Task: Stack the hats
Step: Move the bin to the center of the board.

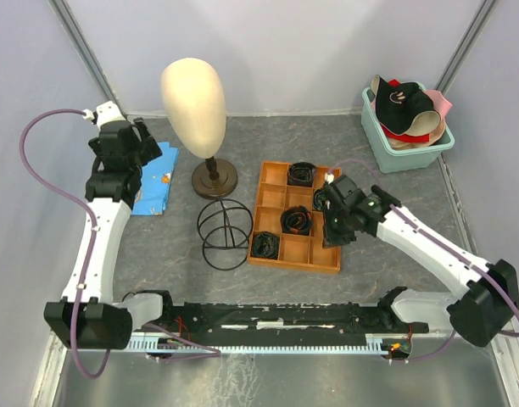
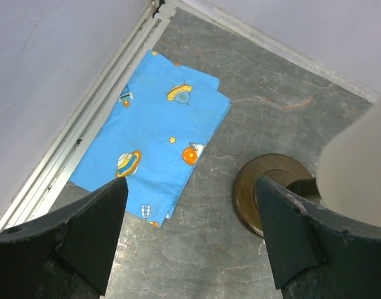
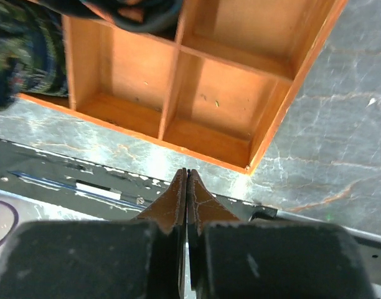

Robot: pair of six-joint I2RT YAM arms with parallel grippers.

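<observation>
A robotics lab test cell — a grey stone-patterned bench (image 1: 395,195) boxed in by plain pale walls (image 1: 285,51). A left arm (image 1: 103,229) and a right arm (image 1: 429,246), white and black, are bolted to a rail (image 1: 268,326) at the near edge, trailing purple cables (image 1: 30,161). Staged props stand about: a mannequin head (image 1: 194,93), a divided wooden tray (image 1: 295,261), a teal tub (image 1: 387,144) of hats (image 1: 408,106).

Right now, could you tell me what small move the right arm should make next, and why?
Probably lower the right gripper at the tray's near edge and push the tray back, to clear the space in front: its jaws are shut on nothing above the wooden tray, and the hats piled in the teal tub at the far right will need room to be stacked.
</observation>
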